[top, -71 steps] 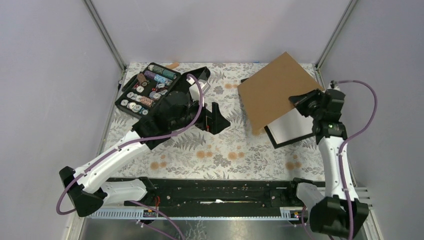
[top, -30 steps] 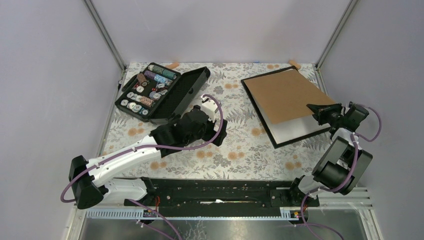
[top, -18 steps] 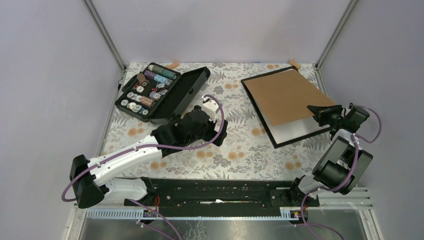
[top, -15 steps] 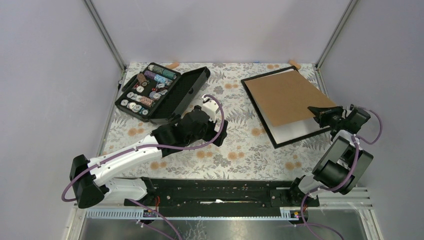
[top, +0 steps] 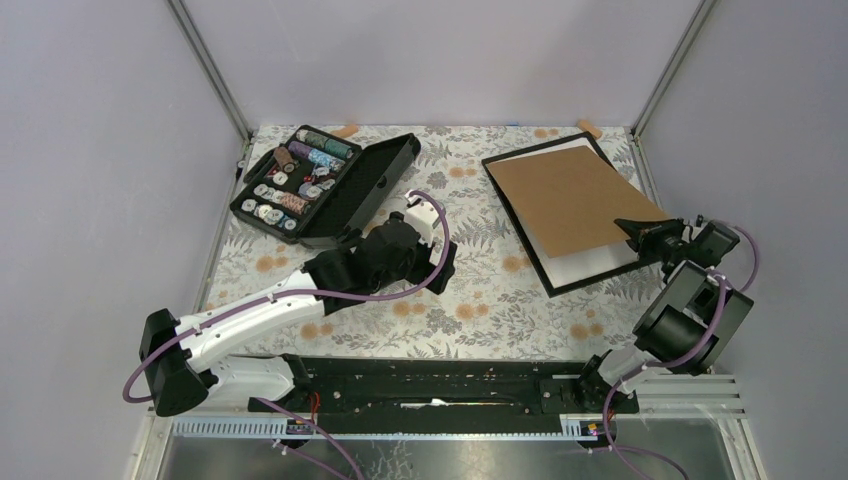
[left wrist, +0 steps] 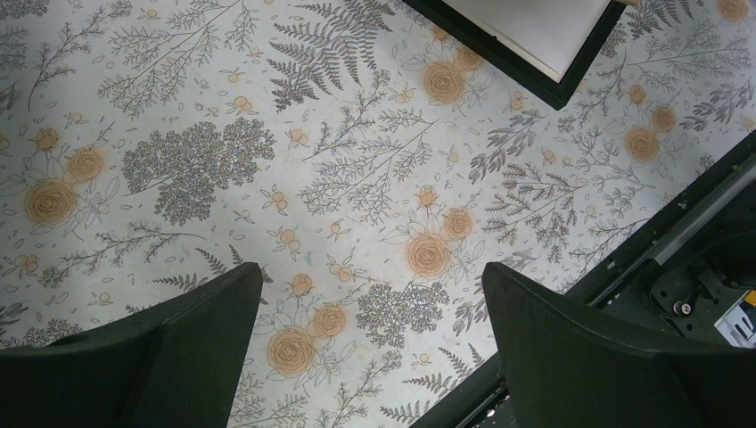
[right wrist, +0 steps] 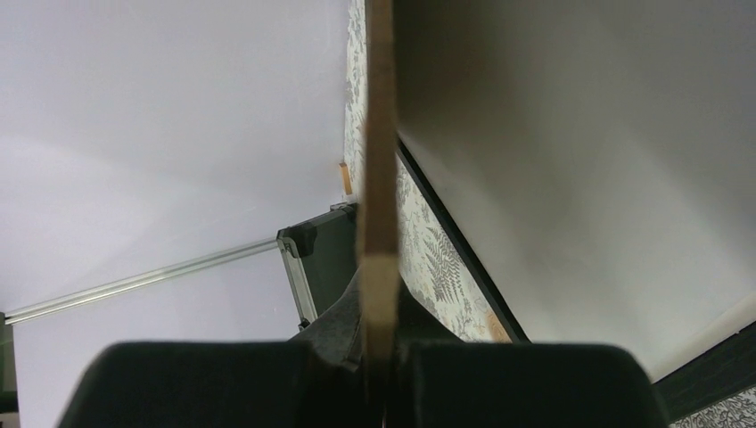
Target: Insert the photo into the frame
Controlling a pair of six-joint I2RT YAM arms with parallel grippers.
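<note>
The black frame (top: 512, 218) lies flat at the back right of the table. A plain brown backing board (top: 570, 200) is held tilted above it, covering most of it. A white sheet (top: 590, 262) shows in the frame below the board's near edge; no cat print is visible, so the photo's picture side is hidden. My right gripper (top: 638, 232) is shut on the board's near right edge, seen edge-on in the right wrist view (right wrist: 379, 178). My left gripper (top: 440, 262) is open and empty above the tablecloth (left wrist: 370, 267), left of the frame's near corner (left wrist: 535, 71).
An open black case of poker chips (top: 325, 185) lies at the back left. The enclosure's metal posts and grey walls stand close around the table. A black rail (top: 430, 385) runs along the near edge, also in the left wrist view (left wrist: 704, 223).
The board, earlier tilted up off the frame, is now lower but still off it, still in my right gripper. The right arm drew back to the right. The left arm came down near the table's middle.
</note>
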